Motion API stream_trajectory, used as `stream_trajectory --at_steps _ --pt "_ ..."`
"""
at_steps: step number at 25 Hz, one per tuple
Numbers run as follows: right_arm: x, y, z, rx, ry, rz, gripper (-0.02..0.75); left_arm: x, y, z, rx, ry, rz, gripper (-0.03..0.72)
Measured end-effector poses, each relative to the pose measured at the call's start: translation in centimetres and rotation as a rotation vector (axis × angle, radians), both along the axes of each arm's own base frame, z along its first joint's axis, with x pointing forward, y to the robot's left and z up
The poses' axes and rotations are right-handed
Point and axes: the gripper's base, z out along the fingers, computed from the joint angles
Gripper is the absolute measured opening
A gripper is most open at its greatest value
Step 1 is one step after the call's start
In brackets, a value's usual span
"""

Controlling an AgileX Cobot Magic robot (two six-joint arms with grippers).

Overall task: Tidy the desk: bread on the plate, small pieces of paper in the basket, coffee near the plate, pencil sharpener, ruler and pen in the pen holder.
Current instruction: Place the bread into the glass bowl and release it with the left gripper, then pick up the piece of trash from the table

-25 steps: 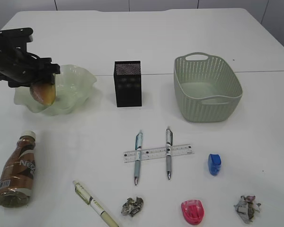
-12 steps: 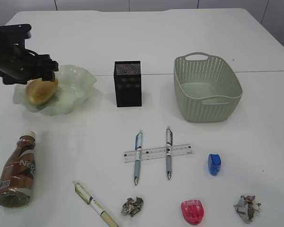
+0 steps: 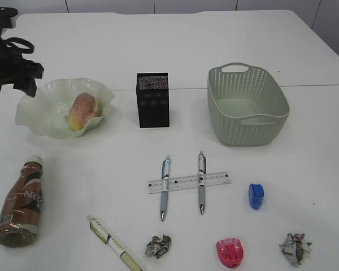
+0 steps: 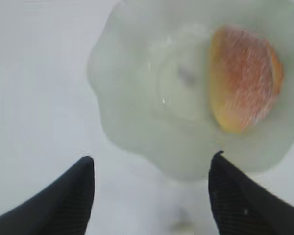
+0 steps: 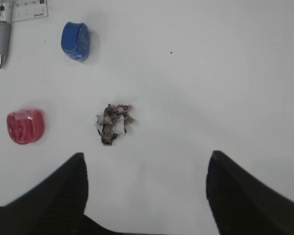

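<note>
Bread (image 3: 83, 110) lies in the plate (image 3: 42, 107), so the spread, empty left tool (image 4: 152, 196) should rise straight, clear of the wavy rim.

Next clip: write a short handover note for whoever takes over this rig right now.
Left gripper: open, empty, above the plate's near-left edge.
Right gripper: open, empty, over a paper scrap.
Done: bread in the plate.
Left: coffee lying down, away from the plate; two scraps to the basket; ruler, three pens, blue and pink sharpeners to the pen holder.
</note>
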Motion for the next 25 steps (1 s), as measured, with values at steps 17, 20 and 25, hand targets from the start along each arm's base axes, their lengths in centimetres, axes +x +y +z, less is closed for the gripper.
stream_trajectory --at_steps 17,20,25 --pt "-1.4 0.1 1.4 0.026 -0.010 0.005 0.498 -12.9 1.1 6.4 -0.022 0.169 -0.128 0.459" --pt "-1.2 0.3 1.1 0.047 0.011 0.002 0.498 -15.2 1.2 7.4 -0.063 0.150 -0.126 0.459" --pt "-0.1 0.7 -0.2 0.069 0.092 0.005 0.497 -17.3 1.4 8.8 -0.088 0.102 -0.128 0.456"
